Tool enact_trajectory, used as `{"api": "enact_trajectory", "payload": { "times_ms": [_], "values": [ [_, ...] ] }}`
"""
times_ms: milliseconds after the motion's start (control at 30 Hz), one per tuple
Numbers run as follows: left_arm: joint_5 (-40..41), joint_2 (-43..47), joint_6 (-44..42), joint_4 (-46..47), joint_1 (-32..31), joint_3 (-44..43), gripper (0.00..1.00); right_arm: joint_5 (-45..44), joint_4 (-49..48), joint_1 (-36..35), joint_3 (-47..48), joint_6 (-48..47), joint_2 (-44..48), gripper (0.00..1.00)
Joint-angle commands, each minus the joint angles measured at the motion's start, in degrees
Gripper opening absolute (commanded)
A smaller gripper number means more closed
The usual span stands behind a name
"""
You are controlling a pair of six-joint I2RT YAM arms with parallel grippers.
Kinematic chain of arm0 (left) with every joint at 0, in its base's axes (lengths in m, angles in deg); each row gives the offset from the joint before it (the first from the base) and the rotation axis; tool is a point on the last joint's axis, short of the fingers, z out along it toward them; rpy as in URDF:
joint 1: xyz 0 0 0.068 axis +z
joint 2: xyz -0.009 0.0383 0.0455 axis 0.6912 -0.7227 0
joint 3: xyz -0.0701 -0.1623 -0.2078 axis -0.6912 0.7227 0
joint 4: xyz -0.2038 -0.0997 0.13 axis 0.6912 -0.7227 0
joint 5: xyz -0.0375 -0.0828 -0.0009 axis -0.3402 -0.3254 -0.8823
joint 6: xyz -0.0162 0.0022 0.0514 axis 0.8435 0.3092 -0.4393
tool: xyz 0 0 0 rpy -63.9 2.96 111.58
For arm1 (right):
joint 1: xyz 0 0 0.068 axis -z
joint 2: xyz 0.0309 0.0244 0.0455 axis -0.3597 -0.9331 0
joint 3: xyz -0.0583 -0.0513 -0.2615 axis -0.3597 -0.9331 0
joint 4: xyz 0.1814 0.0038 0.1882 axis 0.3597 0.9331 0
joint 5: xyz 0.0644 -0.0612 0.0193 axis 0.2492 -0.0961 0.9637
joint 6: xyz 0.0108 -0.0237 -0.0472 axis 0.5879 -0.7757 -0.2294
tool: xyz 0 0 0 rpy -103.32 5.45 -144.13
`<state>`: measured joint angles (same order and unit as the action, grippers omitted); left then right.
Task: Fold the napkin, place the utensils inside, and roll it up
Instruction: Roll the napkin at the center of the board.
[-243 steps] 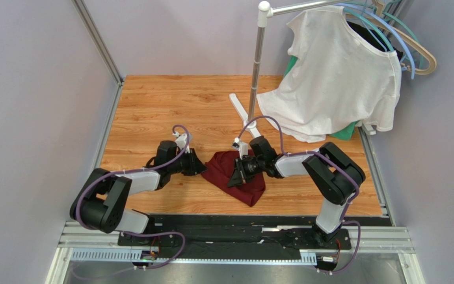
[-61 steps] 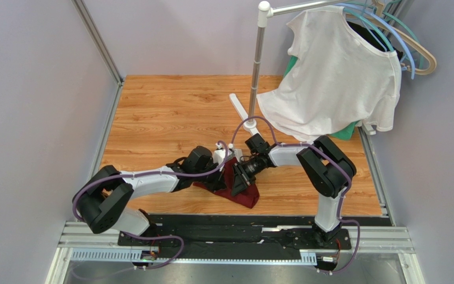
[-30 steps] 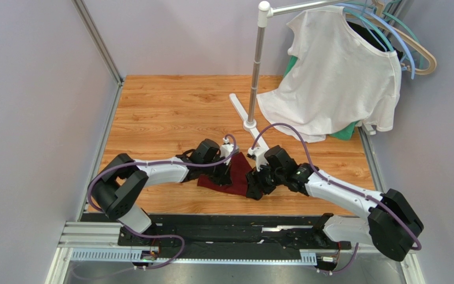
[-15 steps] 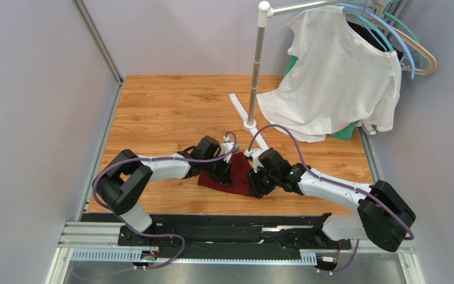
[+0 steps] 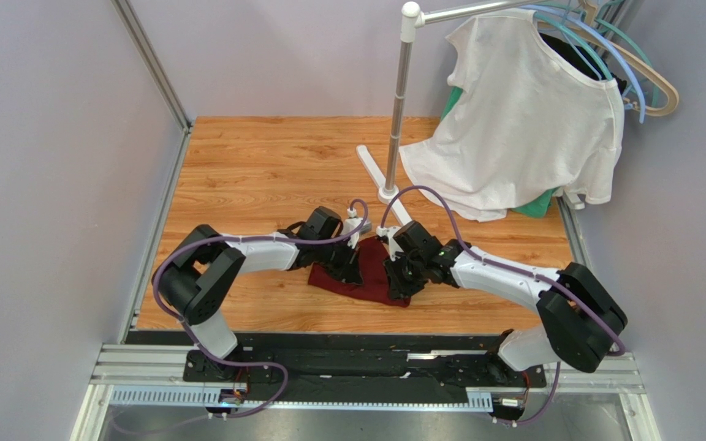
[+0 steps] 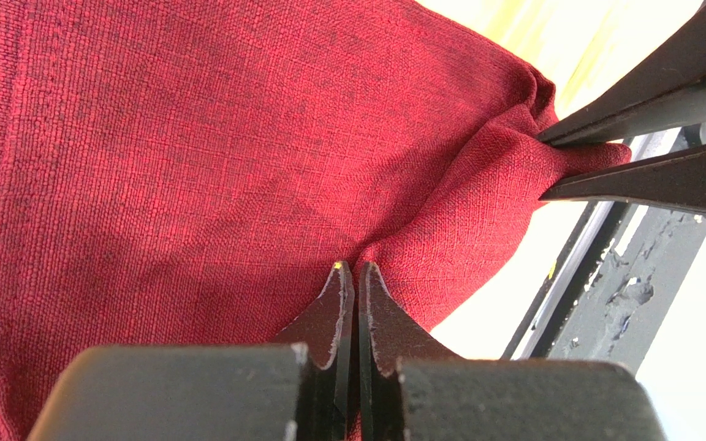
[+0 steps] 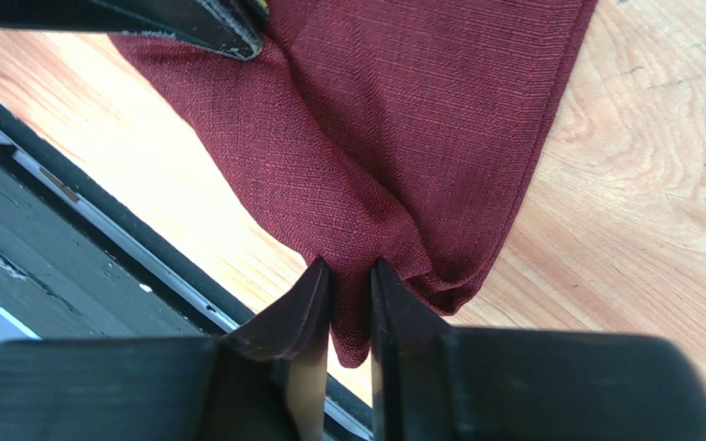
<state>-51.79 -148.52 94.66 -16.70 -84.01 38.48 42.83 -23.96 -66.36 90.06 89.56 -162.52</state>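
The napkin [image 5: 366, 280] is seen lying on the tabletop [image 5: 265, 165] near its front edge. A thin fold is pinched by the pressed-together jaws of the left gripper [image 6: 348, 268], a bunched corner is between the opening jaws of the right gripper [image 7: 347, 268]. Should the cloth be pulled taut, the thin fold could be lost from so slight a hold. One napkin, one white shirt [image 5: 522, 110] and no utensils are counted.

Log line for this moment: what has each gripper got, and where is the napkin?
left gripper: shut on napkin edge | right gripper: opening around a napkin fold | napkin: held by left gripper only, rest lying on table
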Motion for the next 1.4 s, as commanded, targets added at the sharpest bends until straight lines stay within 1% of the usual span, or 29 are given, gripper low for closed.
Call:
{"api": "enact_trajectory", "payload": {
  "times_ms": [0,33,100,133,233,267,300,367,400,467,567,667,700,867,1000,1100,1233,1367],
  "values": [
    [3.7,-3.9,-2.6,-5.6,-0.1,0.9,0.0,-0.3,-1.3,-0.1,-0.3,2.8,-2.7,0.28],
    [3.7,-3.9,-2.6,-5.8,-0.1,0.9,0.0,-0.3,-1.3,-0.1,-0.1,2.9,-2.2,0.39],
    [3.4,-4.1,-2.6,-5.7,-0.1,0.6,0.0,-1.0,0.1,-0.1,0.6,2.6,-0.1,0.43],
    [3.1,-4.5,-2.7,-6.1,0.0,0.4,0.0,-1.8,1.2,-0.1,1.8,2.2,0.8,0.48],
    [2.2,-5.7,-3.1,-7.3,0.2,-1.0,0.0,-6.2,6.6,-0.1,5.2,1.4,4.9,0.57],
    [2.2,-6.1,-3.1,-7.5,0.4,-1.2,0.0,-10.0,9.1,-0.1,5.9,1.5,6.1,0.58],
    [2.0,-6.6,-3.3,-8.2,0.5,-1.6,0.0,-11.9,9.9,-0.1,6.5,1.6,7.9,0.61],
    [1.5,-6.9,-3.4,-8.8,0.9,-2.5,0.0,-16.9,10.5,-0.1,7.4,0.6,9.6,0.62],
    [1.1,-7.0,-3.4,-9.2,1.1,-2.8,0.0,-17.5,9.8,0.0,7.0,0.1,11.3,0.62],
    [0.8,-7.1,-3.5,-10.0,2.0,-3.7,0.0,-16.2,5.3,-0.7,5.2,-3.3,13.2,0.62],
    [-0.3,-7.1,-4.1,-11.7,2.7,-4.6,0.0,-14.8,-1.1,-4.4,3.3,-7.9,14.4,0.63],
    [-2.0,-7.3,-3.9,-11.9,3.8,-4.8,0.0,-14.6,-5.5,-8.7,3.0,-11.9,11.1,0.63],
    [-2.7,-7.6,-3.8,-12.2,4.2,-4.9,0.0,-14.6,-6.5,-10.4,2.7,-14.9,10.1,0.63],
    [-4.4,-8.9,-3.4,-13.1,5.3,-5.7,0.0,-13.9,-11.3,-13.3,2.3,-19.9,4.2,0.63],
    [-5.7,-9.6,-3.2,-13.6,6.0,-6.1,0.0,-14.5,-15.3,-16.1,0.0,-24.3,3.4,0.63],
    [-5.9,-9.7,-3.1,-14.0,6.4,-6.3,0.0,-12.8,-15.5,-16.5,-0.5,-25.7,1.9,0.63],
    [-6.6,-10.0,-3.4,-14.4,6.7,-6.9,0.0,-12.9,-15.2,-17.4,-0.6,-26.5,-0.3,0.63],
    [-6.9,-10.2,-3.5,-14.5,6.7,-6.9,0.0,-14.2,-17.0,-17.4,-1.0,-27.6,-2.3,0.63]
  ]
}}
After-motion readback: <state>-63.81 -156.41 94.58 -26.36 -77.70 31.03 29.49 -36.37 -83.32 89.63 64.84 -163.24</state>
